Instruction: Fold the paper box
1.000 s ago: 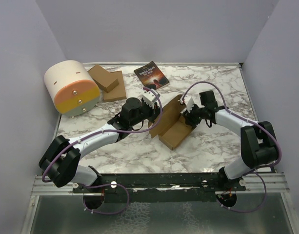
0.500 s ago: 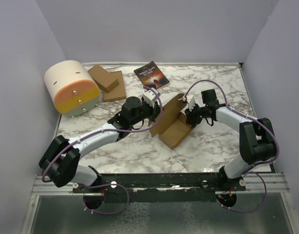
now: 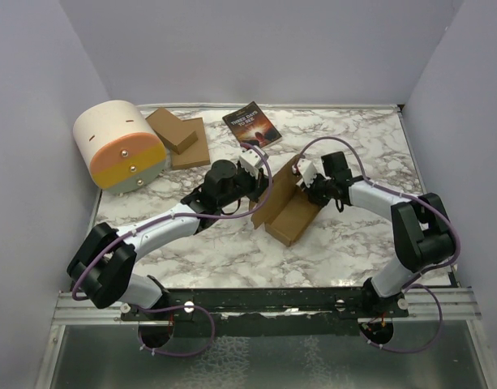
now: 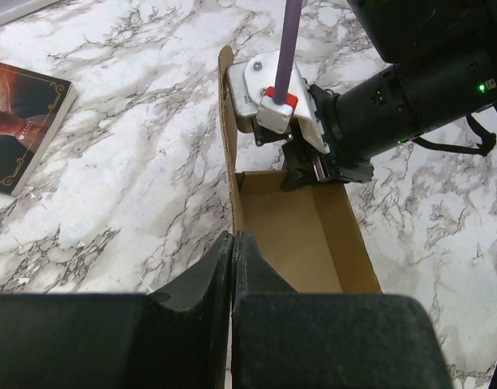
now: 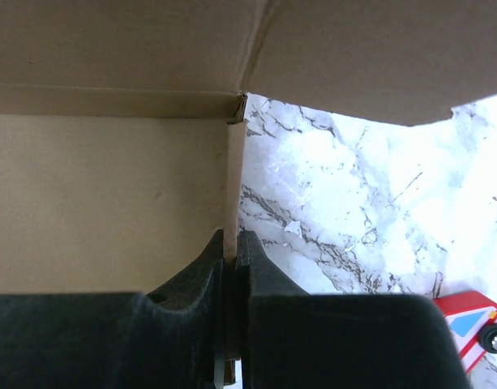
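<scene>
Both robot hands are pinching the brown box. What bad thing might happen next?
1. The left hand and the right hand each pinch only a thin wall of the paper box. Pulling different ways might tear or crumple it.
2. The hands sit close together over the box, so they might bump.

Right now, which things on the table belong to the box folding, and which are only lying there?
In the job: paper box; left gripper and right gripper, both shut on its walls.
Lying about: book; stack of cardboard pieces; cream and orange drum.
</scene>
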Controlling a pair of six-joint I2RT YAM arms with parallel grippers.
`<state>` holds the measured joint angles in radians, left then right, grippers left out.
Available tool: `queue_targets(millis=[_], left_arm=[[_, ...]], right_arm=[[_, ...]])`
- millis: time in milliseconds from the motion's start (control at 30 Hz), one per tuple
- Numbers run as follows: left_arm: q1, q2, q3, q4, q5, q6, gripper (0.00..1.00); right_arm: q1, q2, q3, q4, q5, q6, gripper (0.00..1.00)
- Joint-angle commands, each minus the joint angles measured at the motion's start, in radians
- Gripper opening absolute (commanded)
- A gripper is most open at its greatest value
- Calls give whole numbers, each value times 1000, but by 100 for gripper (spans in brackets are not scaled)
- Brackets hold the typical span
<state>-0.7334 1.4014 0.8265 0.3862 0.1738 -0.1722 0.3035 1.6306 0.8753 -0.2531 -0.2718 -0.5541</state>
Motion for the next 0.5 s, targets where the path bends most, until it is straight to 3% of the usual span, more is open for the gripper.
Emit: queue_targets(millis=[0,133,467], left_arm=[[-1,-2,30,43,18,-5,0],[-1,1,27,49,18,-10,0],[-1,-10,14,48,6,-9,0]], right_arm=[[32,7,-26,51,178,-33,2],[59,3,-32,63,214,-52,2],[61,37,9,-58,-34,-47,9]])
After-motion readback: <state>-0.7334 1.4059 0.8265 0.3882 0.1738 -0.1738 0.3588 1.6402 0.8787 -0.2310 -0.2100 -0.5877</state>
